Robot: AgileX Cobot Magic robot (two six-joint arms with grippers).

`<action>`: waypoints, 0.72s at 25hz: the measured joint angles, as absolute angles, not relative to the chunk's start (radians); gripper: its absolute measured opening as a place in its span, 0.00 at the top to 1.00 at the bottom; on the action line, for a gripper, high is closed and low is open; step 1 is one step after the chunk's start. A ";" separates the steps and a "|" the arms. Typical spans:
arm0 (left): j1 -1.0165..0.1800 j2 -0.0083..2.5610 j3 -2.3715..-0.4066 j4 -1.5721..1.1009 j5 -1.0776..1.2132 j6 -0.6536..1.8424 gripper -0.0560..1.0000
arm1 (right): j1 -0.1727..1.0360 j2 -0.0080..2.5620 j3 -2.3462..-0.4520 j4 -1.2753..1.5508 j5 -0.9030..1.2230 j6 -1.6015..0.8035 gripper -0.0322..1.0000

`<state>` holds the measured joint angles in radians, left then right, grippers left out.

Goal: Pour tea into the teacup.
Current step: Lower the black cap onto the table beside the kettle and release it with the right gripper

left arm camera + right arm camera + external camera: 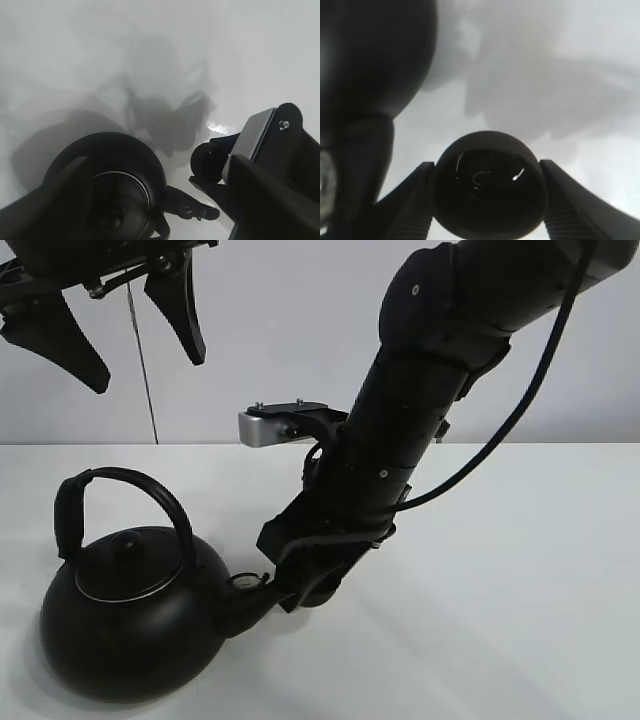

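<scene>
Right wrist view shows the grip: right pincer [489, 212] closed on the teacup [487, 187]
Its two fingers [415, 200] press the teacup's sides, just beside the kettle [370, 60] and its spout [365, 150]; whether the teacup touches the tabletop [545, 60] cannot be told. Exterior high view shows part of the teacup and the right pincer at the tip of the right arm [400, 460], which slants down to end by the spout, and shows the left pincer [148, 370] hanging well above the kettle with its jaws spread wide and nothing between them. Left wrist view looks down on the kettle's lid [117, 200] and catches the teacup as a small dark round just past the spout tip, near the right arm
</scene>
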<state>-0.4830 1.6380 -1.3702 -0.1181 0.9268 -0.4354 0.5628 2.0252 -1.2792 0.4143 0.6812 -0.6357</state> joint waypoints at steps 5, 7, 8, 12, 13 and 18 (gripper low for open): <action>-0.483 1.638 -1.370 -0.118 0.927 -0.435 0.44 | 0.563 2.026 -1.279 0.415 0.636 -0.551 0.58; -0.483 1.638 -1.370 -0.118 0.927 -0.435 0.44 | 0.563 2.026 -1.279 0.415 0.634 -0.529 0.58; -0.483 1.638 -1.370 -0.118 0.927 -0.435 0.44 | 0.563 2.026 -1.279 0.415 0.633 -0.516 0.58; -0.483 1.638 -1.370 -0.118 0.927 -0.435 0.44 | 0.563 2.049 -1.280 0.416 0.633 -0.456 0.58; -0.483 1.638 -1.370 -0.118 0.927 -0.435 0.44 | 0.563 2.061 -1.280 0.416 0.634 -0.443 0.58; -0.483 1.638 -1.370 -0.118 0.927 -0.435 0.44 | 0.563 2.084 -1.280 0.415 0.637 -0.422 0.58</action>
<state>-0.4830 1.6380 -1.3702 -0.1181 0.9268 -0.4354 0.5628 2.0842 -1.2802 0.4153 0.6374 -0.4218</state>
